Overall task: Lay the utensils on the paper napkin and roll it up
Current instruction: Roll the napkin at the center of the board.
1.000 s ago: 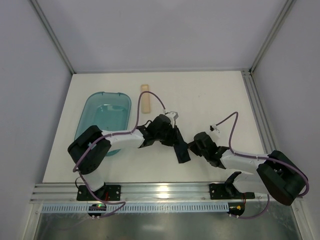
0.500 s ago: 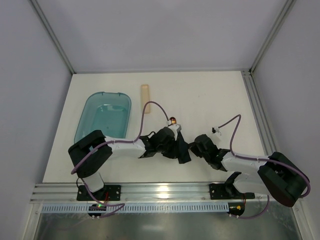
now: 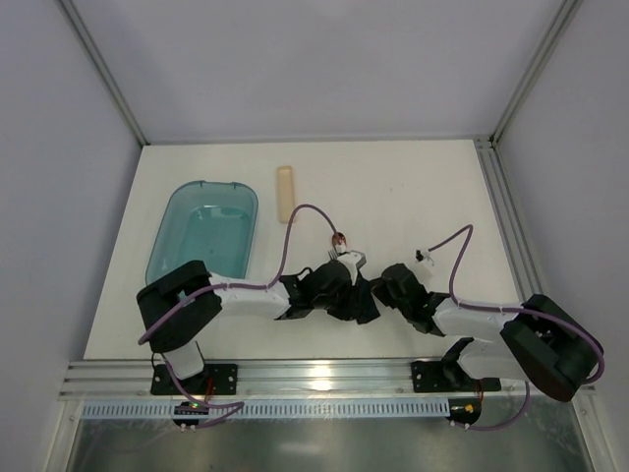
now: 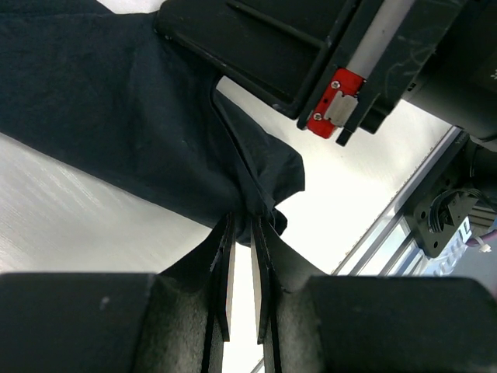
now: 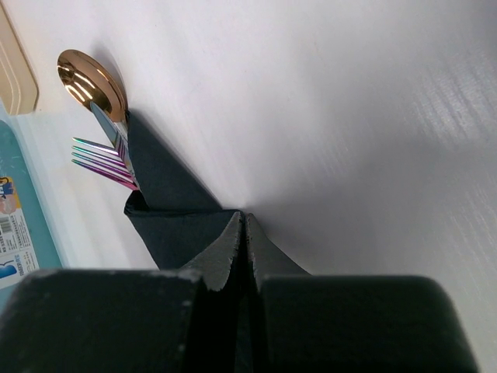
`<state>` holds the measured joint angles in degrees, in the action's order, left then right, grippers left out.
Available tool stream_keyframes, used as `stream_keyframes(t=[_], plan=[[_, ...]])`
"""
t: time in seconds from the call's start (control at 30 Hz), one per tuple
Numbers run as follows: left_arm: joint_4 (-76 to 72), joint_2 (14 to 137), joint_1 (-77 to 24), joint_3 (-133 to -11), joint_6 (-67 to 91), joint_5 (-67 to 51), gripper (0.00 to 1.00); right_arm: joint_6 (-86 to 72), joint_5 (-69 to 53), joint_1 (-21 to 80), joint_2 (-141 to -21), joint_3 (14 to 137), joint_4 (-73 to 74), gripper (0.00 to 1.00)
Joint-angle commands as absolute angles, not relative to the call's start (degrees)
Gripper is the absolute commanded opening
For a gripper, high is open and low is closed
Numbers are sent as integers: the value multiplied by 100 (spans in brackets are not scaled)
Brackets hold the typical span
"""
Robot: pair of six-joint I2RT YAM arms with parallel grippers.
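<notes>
Napkin [image 4: 109, 109] folds sit pinched by the left gripper [image 4: 241, 233], jaws nearly together, and the right gripper [image 5: 244, 225], jaws shut. Spoon [image 5: 92, 84] bowl and fork [image 5: 105, 162] tines poke out.

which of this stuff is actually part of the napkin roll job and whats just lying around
Part of the job:
napkin
spoon
fork

Just lying about:
teal tub
beige block
</notes>
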<state>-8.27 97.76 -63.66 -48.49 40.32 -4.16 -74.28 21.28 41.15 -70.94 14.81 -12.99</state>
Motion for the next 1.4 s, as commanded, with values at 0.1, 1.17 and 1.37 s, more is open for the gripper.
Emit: stream_keyframes(t=[0.1,1.17,1.37], plan=[[-1134,9756,-6477,-5009,4061,-255,18,-7286,2180,4131,-7400,1309,-545,4],[-1063,10230,-6565,-5291,3929,-176,18,-6188,2040,4131,-5124,1591,1688,20],[-1081,10239,-6565,-5300,3902,-176,18,-6179,1697,4131,-5413,1310,1074,15]])
